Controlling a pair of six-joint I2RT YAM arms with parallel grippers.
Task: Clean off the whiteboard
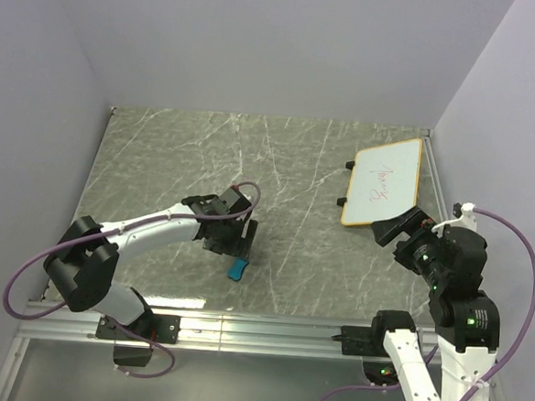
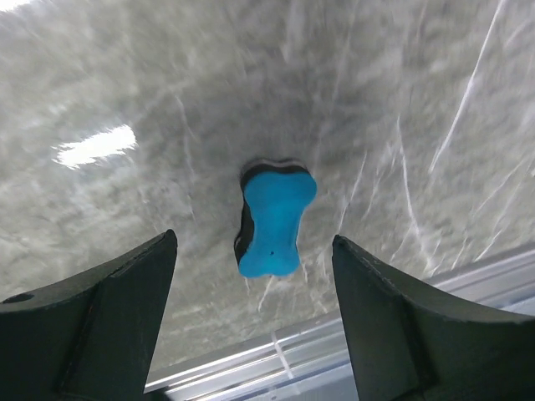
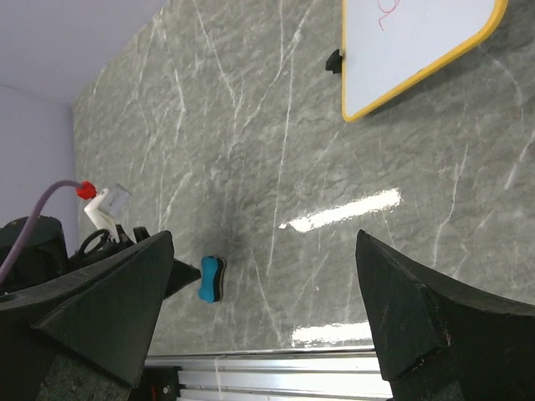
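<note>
Plain pale lilac walls [image 1: 260, 44] close in the far, left and right sides of the space. The tabletop [image 1: 297, 166] is a glossy grey slab veined with thin white lines like marble, and it carries bright streaks of reflected light. A ribbed aluminium rail [image 1: 258, 333] runs along its near edge.

The left arm [image 1: 146, 229], white with black joints, stretches from the near left corner toward the middle of the tabletop. The right arm [image 1: 454, 296] stands folded at the near right corner. A purple cable [image 1: 23, 280] loops off each arm.

The whiteboard [image 1: 383, 183] lies flat in the far right corner, close to the right edge. It is a smooth white rectangle with rounded corners and a thin tan-yellow frame. Red scribble runs along its length, and two small black feet [image 1: 348, 163] stick out of its left side.

The right tool [image 3: 263, 238] hovers near the board's near corner, its black wedge-shaped fingers spread wide and holding nothing. The left tool [image 1: 239, 249] is also spread wide, with nothing gripped.

The eraser [image 2: 272, 221] lies on the tabletop left of the middle, toward the near edge. It is a small blue block, waisted like a bone, with a black layer beneath. In the left wrist view it sits between the left fingers [image 2: 125, 309] with a gap on either side.
</note>
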